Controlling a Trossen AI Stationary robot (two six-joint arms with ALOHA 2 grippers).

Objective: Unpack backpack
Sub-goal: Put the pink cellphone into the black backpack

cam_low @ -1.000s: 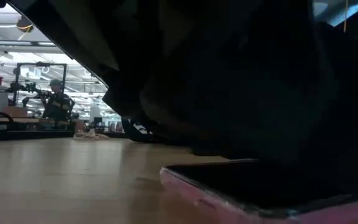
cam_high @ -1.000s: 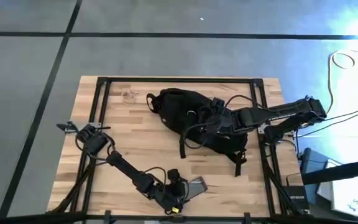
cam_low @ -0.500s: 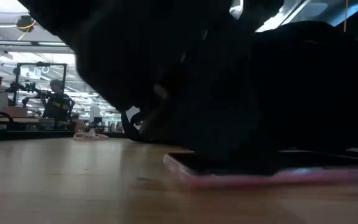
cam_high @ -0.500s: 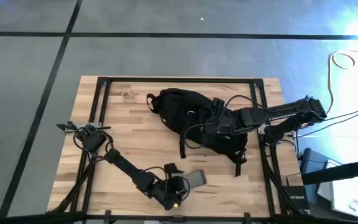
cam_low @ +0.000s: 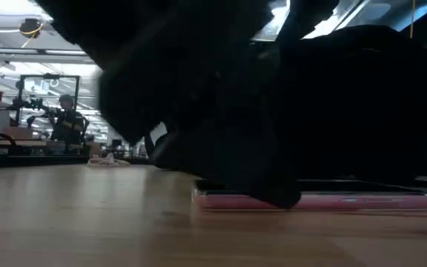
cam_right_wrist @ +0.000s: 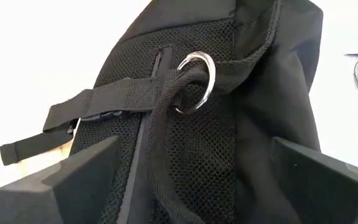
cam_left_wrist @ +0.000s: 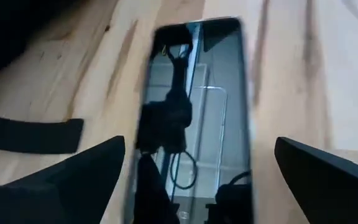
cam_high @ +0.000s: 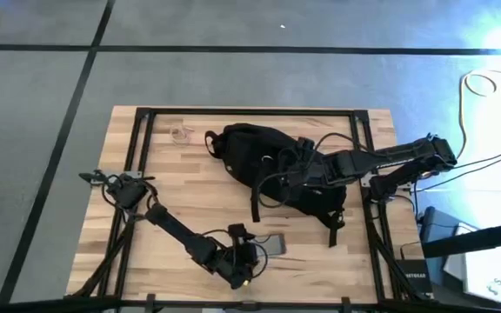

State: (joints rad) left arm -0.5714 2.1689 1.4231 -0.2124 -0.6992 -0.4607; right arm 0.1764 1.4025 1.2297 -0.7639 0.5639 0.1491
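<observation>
Left hand (cam_high: 252, 255) spread over phone (cam_high: 270, 245), seemingly near table (cam_high: 190, 187) front edge.

Two dark, nearly black jointed arms are seen from above, each built of slim tubular links joined by thicker rounded housings, with thin black cables looped loosely alongside them. Pale lettering, too small to be read, is carried along the long link of the right arm, and a small yellow spot is shown near the wrist of the left arm. The left gripper (cam_left_wrist: 194, 171) and the right gripper (cam_right_wrist: 188, 177) are each formed of two flat, matte black, wedge-shaped fingers (cam_left_wrist: 73, 171) with plain faces.
</observation>
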